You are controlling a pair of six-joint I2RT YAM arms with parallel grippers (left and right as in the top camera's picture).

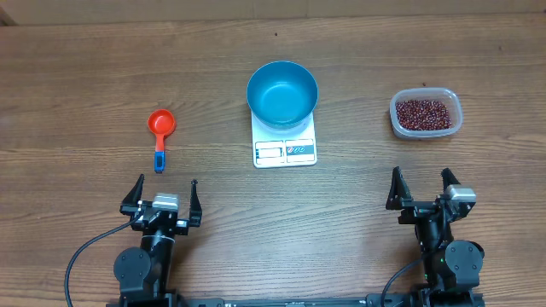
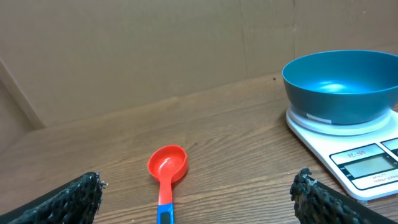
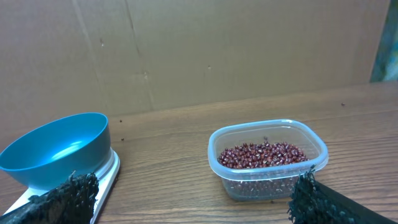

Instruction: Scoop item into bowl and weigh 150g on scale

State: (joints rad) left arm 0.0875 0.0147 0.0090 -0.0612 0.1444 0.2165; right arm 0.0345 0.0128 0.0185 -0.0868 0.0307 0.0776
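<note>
The empty blue bowl (image 1: 282, 93) (image 2: 341, 86) (image 3: 56, 149) stands on the white scale (image 1: 285, 149) (image 2: 357, 158) (image 3: 104, 177) at the table's middle. Dark red-brown beans (image 1: 421, 112) (image 3: 263, 155), the item, fill a clear plastic tub (image 1: 426, 113) (image 3: 267, 159) at the right. A red scoop with a blue handle (image 1: 159, 135) (image 2: 166, 175) lies at the left. My left gripper (image 1: 165, 199) (image 2: 198, 193) is open near the front edge, just in front of the scoop. My right gripper (image 1: 424, 189) (image 3: 189, 196) is open, short of the tub, holding nothing.
A brown cardboard wall rises behind the wooden table (image 1: 85, 77) in both wrist views. Black cables run from both arm bases at the front edge.
</note>
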